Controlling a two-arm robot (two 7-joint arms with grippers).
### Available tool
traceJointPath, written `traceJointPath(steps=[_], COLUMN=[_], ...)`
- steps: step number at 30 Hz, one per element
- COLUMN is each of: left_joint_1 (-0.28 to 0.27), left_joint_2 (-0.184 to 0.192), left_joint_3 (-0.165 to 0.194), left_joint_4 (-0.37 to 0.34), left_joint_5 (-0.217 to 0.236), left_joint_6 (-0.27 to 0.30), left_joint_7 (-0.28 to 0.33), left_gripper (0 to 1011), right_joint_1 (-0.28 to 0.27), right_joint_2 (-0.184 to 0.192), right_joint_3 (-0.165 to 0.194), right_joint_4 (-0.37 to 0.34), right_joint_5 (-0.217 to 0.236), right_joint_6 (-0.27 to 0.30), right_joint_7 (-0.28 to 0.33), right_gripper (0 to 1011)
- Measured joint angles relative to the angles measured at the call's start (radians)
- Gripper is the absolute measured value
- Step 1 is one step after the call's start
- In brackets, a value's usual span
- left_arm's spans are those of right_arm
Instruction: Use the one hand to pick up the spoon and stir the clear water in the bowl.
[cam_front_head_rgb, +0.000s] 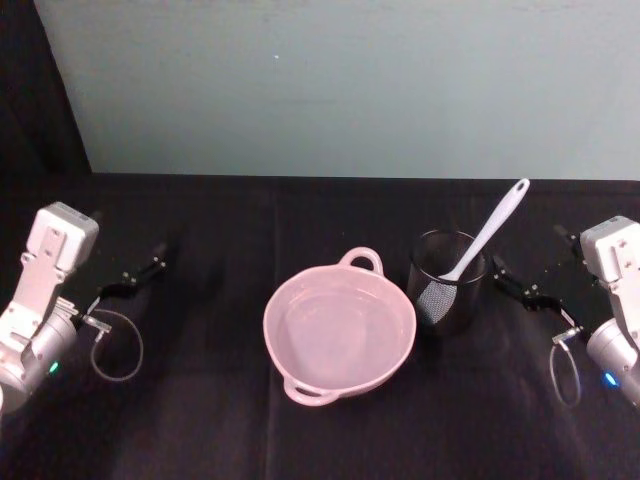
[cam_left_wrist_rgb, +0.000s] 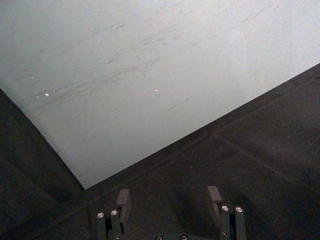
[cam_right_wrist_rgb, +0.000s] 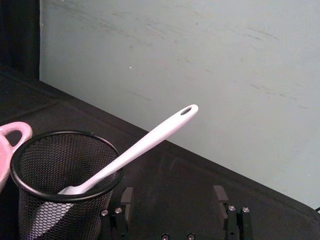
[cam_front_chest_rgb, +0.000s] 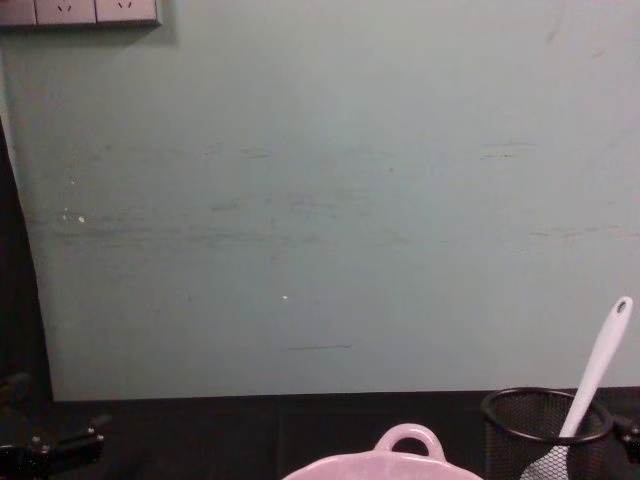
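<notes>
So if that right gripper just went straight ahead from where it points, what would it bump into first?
Likely the black mesh cup, grazed on its side: the right gripper aims just past it. The spoon leans across that line higher up. Depth is hard to judge.

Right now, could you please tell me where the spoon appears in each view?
Head: spoon right of centre, standing in the mesh cup.
Chest: spoon lower right, leaning right.
Right wrist: spoon centre, rising from the cup.
Left wrist: wall and black cloth instead.
Shared landmark: the mesh cup.

Pale green wall (cam_front_head_rgb: 350, 90); black table (cam_front_head_rgb: 200, 420)
</notes>
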Motion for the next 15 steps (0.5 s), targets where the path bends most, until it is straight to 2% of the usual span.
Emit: traceJointPath(steps=[15], left_joint_1=[0.000], left_joint_2=[0.000], left_joint_3=[0.000], left_joint_4=[0.000], left_joint_5=[0.000], left_joint_6=[0.000], left_joint_7=[0.000], left_gripper=[1005], right_joint_1=[0.000], right_joint_2=[0.000], right_joint_3=[0.000], right_joint_4=[0.000], right_joint_5=[0.000], right_joint_6=[0.000], right_joint_7=[0.000], right_gripper=[1003])
